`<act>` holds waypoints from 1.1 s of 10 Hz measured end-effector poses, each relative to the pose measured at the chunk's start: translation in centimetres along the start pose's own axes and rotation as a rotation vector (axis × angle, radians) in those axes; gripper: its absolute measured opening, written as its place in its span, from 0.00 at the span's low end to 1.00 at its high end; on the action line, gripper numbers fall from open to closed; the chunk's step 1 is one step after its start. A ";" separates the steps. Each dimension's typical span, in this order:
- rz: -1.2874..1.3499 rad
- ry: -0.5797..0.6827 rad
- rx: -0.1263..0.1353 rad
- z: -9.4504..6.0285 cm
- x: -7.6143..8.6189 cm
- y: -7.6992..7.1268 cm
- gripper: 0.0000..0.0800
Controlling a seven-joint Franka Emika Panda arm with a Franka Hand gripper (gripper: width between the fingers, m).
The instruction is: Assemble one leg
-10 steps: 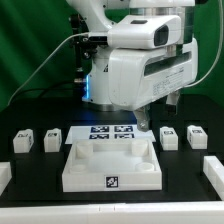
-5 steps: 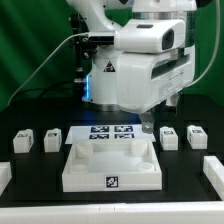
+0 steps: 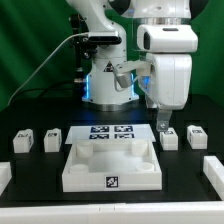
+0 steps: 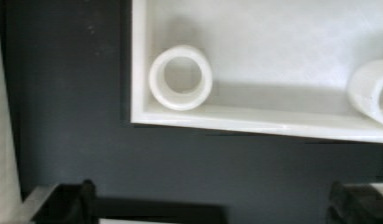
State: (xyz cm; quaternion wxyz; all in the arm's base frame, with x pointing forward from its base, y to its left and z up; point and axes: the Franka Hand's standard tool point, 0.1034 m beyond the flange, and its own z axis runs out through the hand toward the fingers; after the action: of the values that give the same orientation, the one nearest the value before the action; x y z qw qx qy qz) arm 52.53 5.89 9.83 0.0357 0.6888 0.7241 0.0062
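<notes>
Four small white legs with tags stand on the black table in the exterior view: two on its left and two on its right. My gripper hangs just above and behind the inner right leg, not touching it. In the wrist view my gripper is open: two dark fingertips stand far apart with only dark table between them. A white edge shows low between them; I cannot tell what it is. The large white tray-like piece shows a round corner hole.
The tray-like piece lies at the front middle, with the marker board behind it. White bars lie at the table's left and right edges. The robot base and cables stand at the back.
The hand has swung to the exterior view's right and turned upright, uncovering the robot base. The fingers now hang over the inner right leg. The parts have not moved.
</notes>
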 end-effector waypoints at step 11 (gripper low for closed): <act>0.061 0.005 0.083 5.0 -2.5 -10.1 0.81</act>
State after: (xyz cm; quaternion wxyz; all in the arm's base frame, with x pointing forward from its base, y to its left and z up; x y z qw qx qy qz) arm 42.89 2.72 4.36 0.0052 0.7112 0.7026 -0.0210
